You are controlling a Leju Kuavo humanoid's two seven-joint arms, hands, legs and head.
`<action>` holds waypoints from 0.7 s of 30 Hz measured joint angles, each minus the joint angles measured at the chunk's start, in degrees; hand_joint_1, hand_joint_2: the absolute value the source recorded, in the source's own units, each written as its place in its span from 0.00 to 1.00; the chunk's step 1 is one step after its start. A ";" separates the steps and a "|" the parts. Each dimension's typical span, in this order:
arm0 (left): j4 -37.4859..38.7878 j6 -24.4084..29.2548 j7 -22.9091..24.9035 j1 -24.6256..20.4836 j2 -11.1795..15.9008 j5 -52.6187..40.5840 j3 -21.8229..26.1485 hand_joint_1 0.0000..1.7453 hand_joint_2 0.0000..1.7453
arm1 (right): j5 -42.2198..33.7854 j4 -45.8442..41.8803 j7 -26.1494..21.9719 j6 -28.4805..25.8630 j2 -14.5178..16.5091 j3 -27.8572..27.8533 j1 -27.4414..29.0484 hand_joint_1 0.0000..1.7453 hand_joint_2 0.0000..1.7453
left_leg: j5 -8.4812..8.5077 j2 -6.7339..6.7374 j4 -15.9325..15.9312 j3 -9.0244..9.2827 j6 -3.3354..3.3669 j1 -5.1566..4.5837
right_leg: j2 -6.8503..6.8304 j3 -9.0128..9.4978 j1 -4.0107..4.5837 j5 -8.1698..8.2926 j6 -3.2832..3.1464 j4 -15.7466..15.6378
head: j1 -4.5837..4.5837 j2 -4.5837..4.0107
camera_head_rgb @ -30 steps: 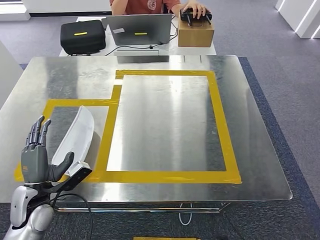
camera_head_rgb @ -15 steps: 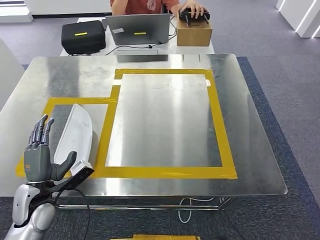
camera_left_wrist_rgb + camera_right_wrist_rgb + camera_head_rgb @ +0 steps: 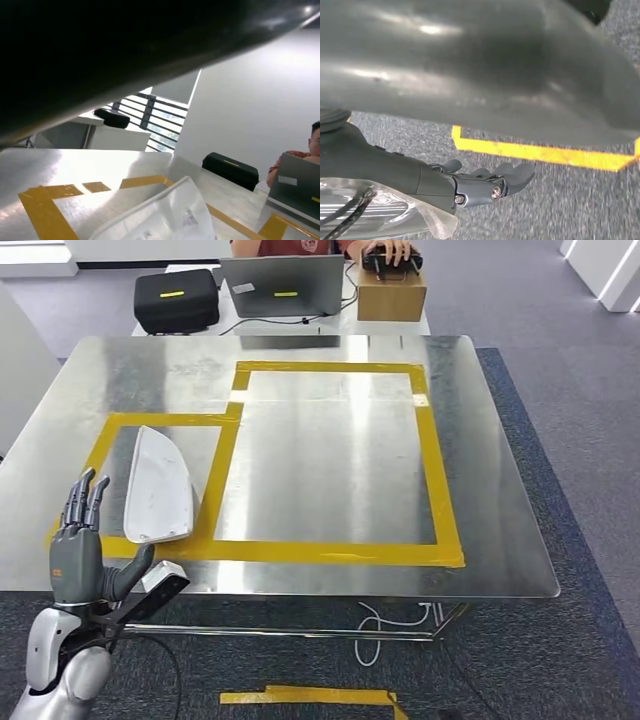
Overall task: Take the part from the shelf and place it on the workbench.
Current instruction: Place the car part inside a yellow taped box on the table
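- Far left on my head cam: my left hand (image 3: 78, 562) is hovering just off the near edge of the workbench (image 3: 498, 490), fingers (image 3: 84, 497) spread and pointing up, thumb sticking out to the side, gripping nothing.
- Just right of that, the white part (image 3: 158, 490) is lying flat on the steel top inside the smaller yellow tape outline (image 3: 223, 438), near the left front corner. It's close to the hand but not touching it. My left wrist cam is catching the part (image 3: 166, 215) too, pale and shiny with yellow tape around it.
- Middle: the bigger yellow tape rectangle (image 3: 438, 490) is sitting right next to the small one, sharing a side.
- Back behind the bench, there's a black case (image 3: 176, 299), then a laptop (image 3: 287, 285), then a cardboard box (image 3: 391, 295) with a person's hand (image 3: 391, 250) resting on a dark device on top of it.
- Right side: my right hand (image 3: 490, 184) is hanging over grey carpet with a yellow floor strip (image 3: 542, 152) behind it. Fingers are looking loosely extended and I'm seeing nothing in them.
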 joint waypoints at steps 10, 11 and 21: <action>0.03 0.00 0.06 0.16 -0.23 0.45 -0.13 0.00 0.00 | 0.27 0.01 0.43 -0.05 -0.16 -0.23 0.09 0.00 0.00 | 5.81 0.26 -0.21 -6.59 1.57 0.30 | 0.54 -1.70 -0.34 -8.49 1.99 14.09 | 0.33 0.00; 0.03 0.00 0.06 0.18 -0.23 0.53 -0.13 0.00 0.00 | 0.28 0.01 0.43 -0.07 -0.22 -0.24 0.03 0.00 0.00 | 6.18 0.24 0.10 -7.26 1.38 0.31 | 0.57 1.22 -0.35 -7.03 1.90 10.46 | 0.34 0.00; 0.01 0.04 0.08 0.84 -0.35 0.73 -0.17 0.00 0.00 | 0.41 0.01 0.88 -0.20 -0.38 -0.37 -0.17 0.00 0.00 | -1.06 0.16 10.22 -11.67 -1.63 0.59 | 0.20 6.29 -0.19 -4.63 -1.59 -2.02 | -0.01 0.00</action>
